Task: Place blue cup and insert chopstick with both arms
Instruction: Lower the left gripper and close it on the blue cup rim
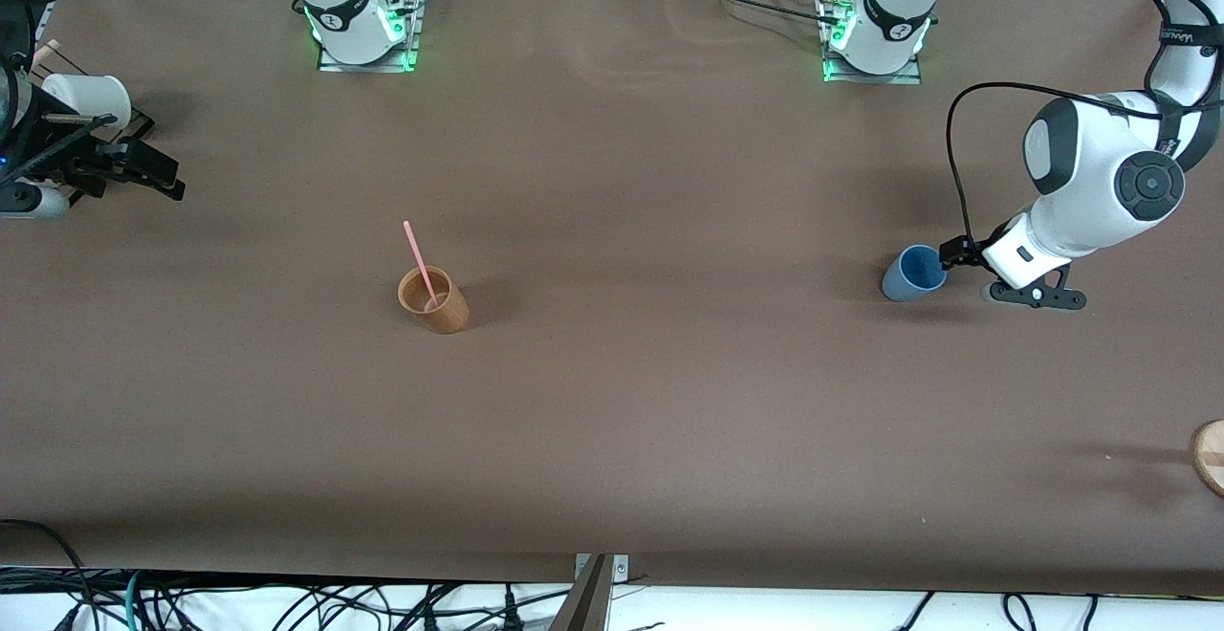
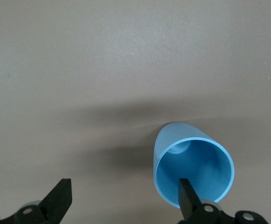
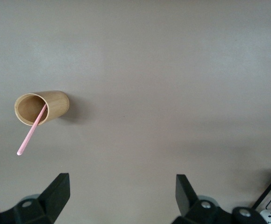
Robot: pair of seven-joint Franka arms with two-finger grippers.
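The blue cup (image 1: 915,272) stands upright on the desk (image 1: 669,402) toward the left arm's end, mouth up, well in from every edge. The left gripper (image 1: 956,263) is right beside it, spread wide and holding nothing. In the left wrist view the cup (image 2: 191,168) sits off-centre between the jaws, with one finger (image 2: 188,198) in front of its rim and the other well clear. As I read it, the grasp turns on sliding sideways until the cup is centred.

The chopstick (image 1: 419,263) leans in the brown cup (image 1: 433,299) near the desk's middle, its long axis tilted up toward the robots' edge. The right gripper (image 1: 143,167) waits wide and empty over the right arm's end, so that arm is the nearer one.
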